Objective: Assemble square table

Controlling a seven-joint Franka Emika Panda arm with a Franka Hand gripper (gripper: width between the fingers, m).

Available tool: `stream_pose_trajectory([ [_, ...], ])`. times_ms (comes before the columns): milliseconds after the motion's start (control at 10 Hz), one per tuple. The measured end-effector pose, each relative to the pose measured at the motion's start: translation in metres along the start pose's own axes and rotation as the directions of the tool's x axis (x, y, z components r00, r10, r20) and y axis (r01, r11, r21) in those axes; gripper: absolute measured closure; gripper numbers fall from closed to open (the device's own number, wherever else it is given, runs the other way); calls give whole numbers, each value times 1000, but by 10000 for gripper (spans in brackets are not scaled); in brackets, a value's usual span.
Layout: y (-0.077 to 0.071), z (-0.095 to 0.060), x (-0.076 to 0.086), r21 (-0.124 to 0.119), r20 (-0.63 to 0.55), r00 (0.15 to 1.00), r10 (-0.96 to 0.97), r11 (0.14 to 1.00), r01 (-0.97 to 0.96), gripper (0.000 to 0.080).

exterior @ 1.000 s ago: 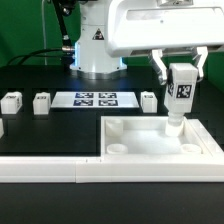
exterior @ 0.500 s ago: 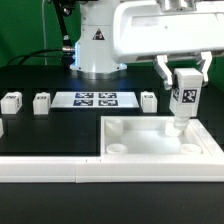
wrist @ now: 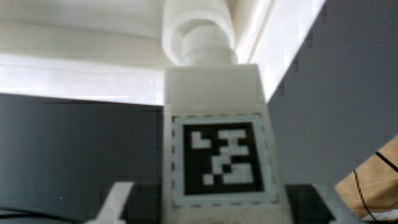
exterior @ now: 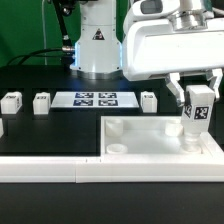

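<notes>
Leg (exterior: 197,112) in the exterior view: it hangs upright, clamped by its tagged block between the fingers (exterior: 180,90). Its round lower end is down at the tabletop (exterior: 150,140), near the front corner on the exterior view's right. I cannot tell whether it is seated in the socket yet. The tabletop lies on the black desk (exterior: 50,130). A spare leg (exterior: 148,100) stands near the marker board (exterior: 95,99).

I judge the leg to be light, stiff, smooth plastic. Holding the block's flat sides, as now, should stop it twisting, though the slick faces could slip if I press off-axis.

Against a second ago, the arm has shifted toward the exterior view's right and nearer the camera, carrying the leg along and lower, with the same grip.

In the wrist view, the leg (wrist: 217,150) fills the picture with its tag facing me. The fingers (wrist: 125,205) hug its sides, and its peg points down at the white tabletop (wrist: 71,75).
</notes>
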State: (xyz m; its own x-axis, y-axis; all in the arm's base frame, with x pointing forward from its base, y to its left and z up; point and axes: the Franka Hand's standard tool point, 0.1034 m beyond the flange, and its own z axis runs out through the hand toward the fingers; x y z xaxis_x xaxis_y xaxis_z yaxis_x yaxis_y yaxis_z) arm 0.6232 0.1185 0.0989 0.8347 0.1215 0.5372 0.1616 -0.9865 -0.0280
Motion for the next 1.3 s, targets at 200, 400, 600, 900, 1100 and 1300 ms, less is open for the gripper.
stream_pose_trajectory([
  [200, 1, 5, -2, -1, 4, 1000, 1, 1000, -1, 508],
  [400, 2, 11, -3, -2, 1, 1000, 2, 1000, -2, 508],
  [600, 2, 16, -5, -2, 5, 1000, 1, 1000, -1, 508],
  [900, 3, 18, -4, -13, -73, 997, -8, 1000, 7, 507],
  [1100, 3, 18, -3, -14, -76, 997, -9, 1000, 8, 507],
  [1300, 2, 19, -5, -11, -58, 998, -9, 1000, 9, 427],
])
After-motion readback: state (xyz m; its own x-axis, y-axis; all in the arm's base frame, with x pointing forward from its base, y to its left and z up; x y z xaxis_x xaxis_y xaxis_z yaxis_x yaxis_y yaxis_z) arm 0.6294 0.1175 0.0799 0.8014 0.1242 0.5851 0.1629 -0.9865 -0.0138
